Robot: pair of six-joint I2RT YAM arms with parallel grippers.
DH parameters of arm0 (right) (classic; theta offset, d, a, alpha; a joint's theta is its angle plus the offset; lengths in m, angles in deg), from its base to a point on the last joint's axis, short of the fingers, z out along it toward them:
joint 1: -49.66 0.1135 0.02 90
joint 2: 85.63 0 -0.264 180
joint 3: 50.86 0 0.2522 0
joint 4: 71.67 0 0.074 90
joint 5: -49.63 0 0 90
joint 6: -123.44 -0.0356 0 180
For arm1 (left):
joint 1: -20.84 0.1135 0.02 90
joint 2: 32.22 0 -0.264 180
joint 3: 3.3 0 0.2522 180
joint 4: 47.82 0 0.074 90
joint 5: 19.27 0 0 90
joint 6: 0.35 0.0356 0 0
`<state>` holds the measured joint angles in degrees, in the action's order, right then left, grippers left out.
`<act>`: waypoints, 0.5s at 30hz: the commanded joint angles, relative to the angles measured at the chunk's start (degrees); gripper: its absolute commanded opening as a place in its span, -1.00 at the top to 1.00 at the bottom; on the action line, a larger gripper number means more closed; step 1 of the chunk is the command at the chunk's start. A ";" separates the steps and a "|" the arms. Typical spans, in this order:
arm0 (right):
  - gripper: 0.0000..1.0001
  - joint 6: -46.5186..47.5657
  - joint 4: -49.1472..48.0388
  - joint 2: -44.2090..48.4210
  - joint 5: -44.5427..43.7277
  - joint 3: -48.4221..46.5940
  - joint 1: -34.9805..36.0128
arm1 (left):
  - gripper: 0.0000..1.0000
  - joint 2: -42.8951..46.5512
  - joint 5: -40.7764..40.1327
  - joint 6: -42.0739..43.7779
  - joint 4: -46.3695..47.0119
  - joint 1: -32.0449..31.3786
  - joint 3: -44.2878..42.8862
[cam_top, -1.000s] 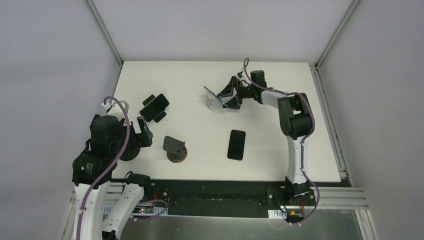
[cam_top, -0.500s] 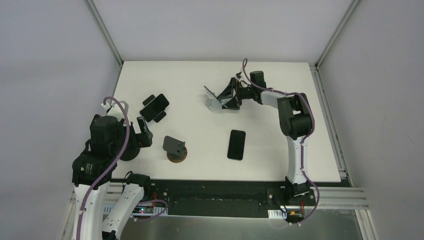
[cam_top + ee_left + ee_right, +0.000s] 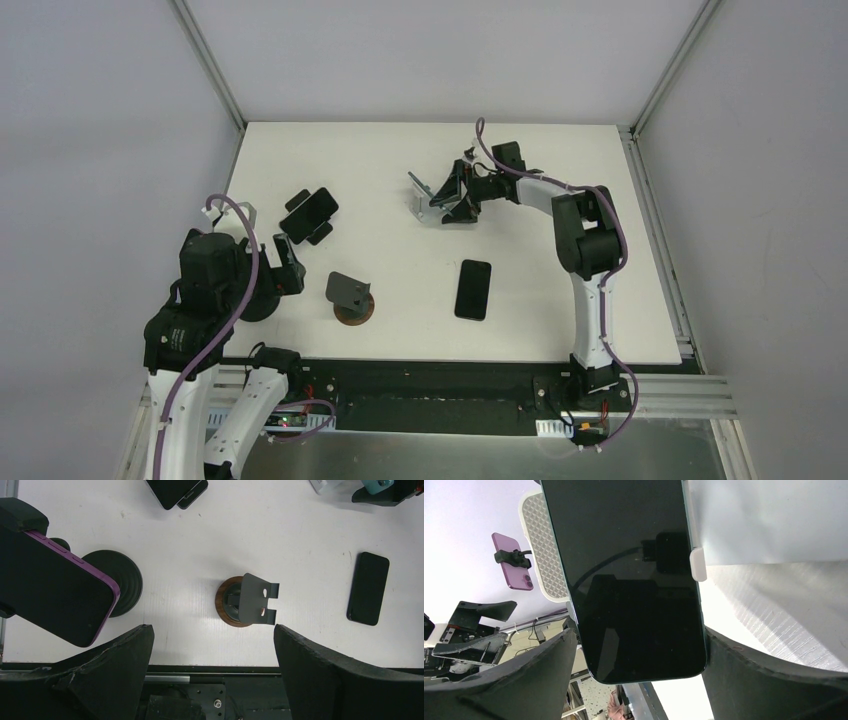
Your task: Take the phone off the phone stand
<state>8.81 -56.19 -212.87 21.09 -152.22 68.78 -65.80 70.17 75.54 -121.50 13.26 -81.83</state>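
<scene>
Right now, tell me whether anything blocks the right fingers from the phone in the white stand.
Nothing visible does. The phone sits directly between the open right fingers, with only the white stand and its clip against the phone's edge.

Dark glossy phone [image 3: 634, 580] leans tilted; seated in its white stand [image 3: 421, 207].

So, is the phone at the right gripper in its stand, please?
In the stand: the phone lies against the white stand, with a white clip hugging its edge.
</scene>
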 commanded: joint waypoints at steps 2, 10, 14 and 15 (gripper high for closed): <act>-0.80 1.90 2.97 -1.05 0.04 -4.65 0.30 | -0.86 0.71 -0.63 -0.65 0.36 -0.41 -0.18; -0.91 1.96 3.84 -1.81 -0.66 -5.92 0.27 | -0.86 0.63 -0.59 -0.74 0.34 -0.43 -0.13; -0.84 1.97 4.33 -2.43 -0.12 -6.91 0.28 | -0.86 0.70 -0.65 -0.74 0.44 -0.42 0.00; -0.83 1.87 4.40 -2.55 -0.04 -7.11 0.28 | -0.86 0.71 -0.67 -0.74 0.44 -0.41 0.00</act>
<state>9.71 -52.63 -214.88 20.28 -156.39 68.78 -65.48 70.17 75.52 -121.50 13.26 -81.83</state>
